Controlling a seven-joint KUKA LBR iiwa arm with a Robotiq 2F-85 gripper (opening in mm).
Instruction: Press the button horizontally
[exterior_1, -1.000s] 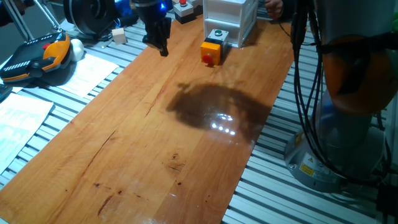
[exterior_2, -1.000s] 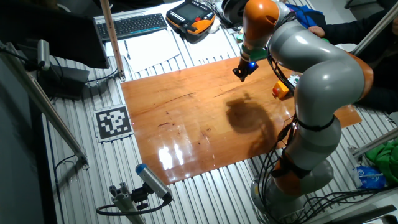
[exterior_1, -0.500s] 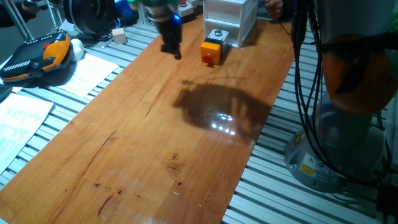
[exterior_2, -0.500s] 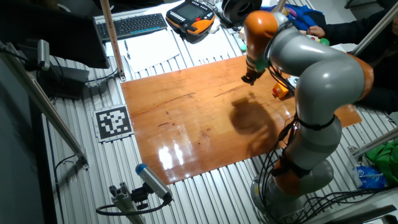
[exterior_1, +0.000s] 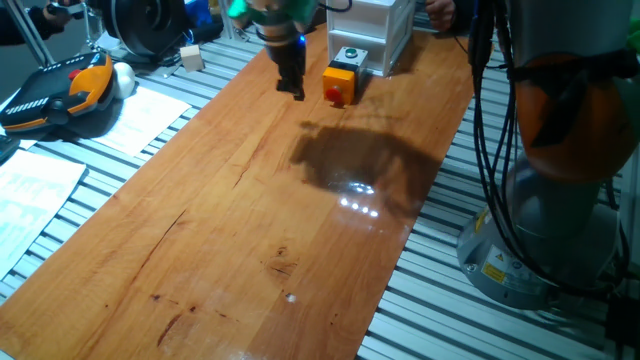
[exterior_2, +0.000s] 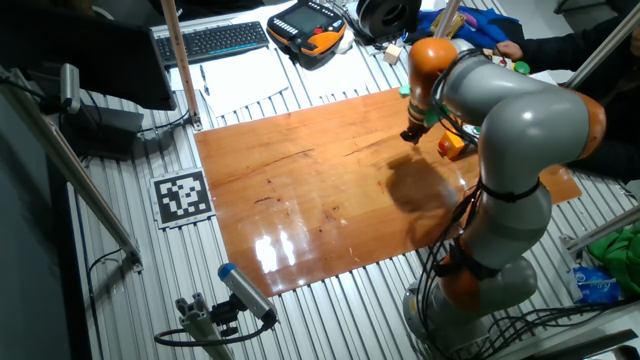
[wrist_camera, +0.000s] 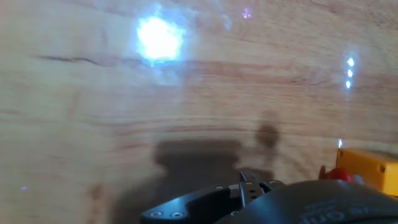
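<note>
Since a second ago the dark end effector (exterior_1: 292, 88) has travelled along the far end of the wooden desk (exterior_1: 230, 230) toward the small yellow-orange cube-shaped box (exterior_1: 340, 77), and now hangs low over the wood just beside it, with a narrow strip of bare board between the two. The small round red push button (exterior_1: 332, 93) sticks out of the side of that box facing down the length of the desk; the box sits near the middle of the desk's far end, and has not shifted.

Just behind the box stands a white drawer-like plastic container (exterior_1: 369, 28) at the far edge; what is inside cannot be made out. Next to the box, touching or nearly touching it, is a green round button on a grey housing (exterior_1: 351, 56).

The desk's long middle and whole near end lie open, marked only by the arm's shadow (exterior_1: 360, 172) and light glare. Beyond the left edge, white paper sheets (exterior_1: 148, 113) and an orange-and-black hand controller (exterior_1: 62, 90) rest on the slatted metal surface. Black cables (exterior_1: 492, 130) hang down past the right edge.

In the hand view, the yellow-orange box (wrist_camera: 373, 168) and its red button (wrist_camera: 337, 173) show at the lower right, close beside the dark body of the end effector. The fingertips are closed together; nothing is seen in them.
</note>
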